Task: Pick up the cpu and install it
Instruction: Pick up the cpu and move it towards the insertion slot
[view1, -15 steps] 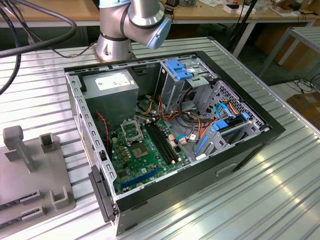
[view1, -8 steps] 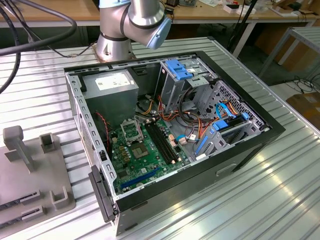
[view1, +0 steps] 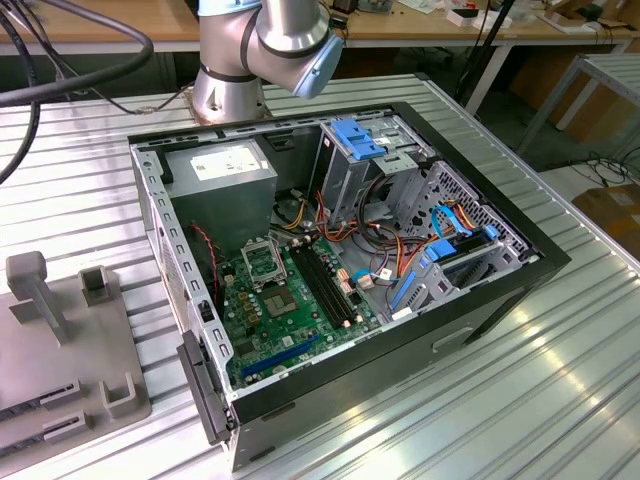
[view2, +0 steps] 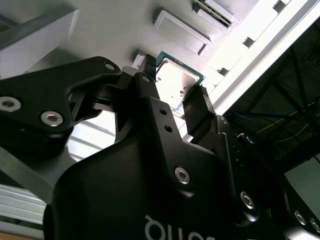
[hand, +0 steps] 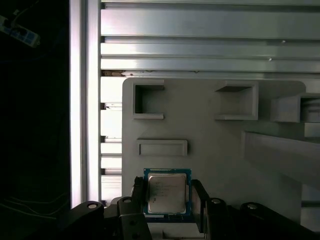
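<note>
Item: cpu (hand: 167, 191), over grey tray (hand: 215, 150); end effector (view2: 172, 79) straddles it, it is gripped. Risk: off-centre clamping could tilt it.

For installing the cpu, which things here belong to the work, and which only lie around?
For the job: cpu, flanked by the pincer; grey tray under it; socket in the computer case.
Just there: power-supply box; memory slots; blue drive bracket.
</note>
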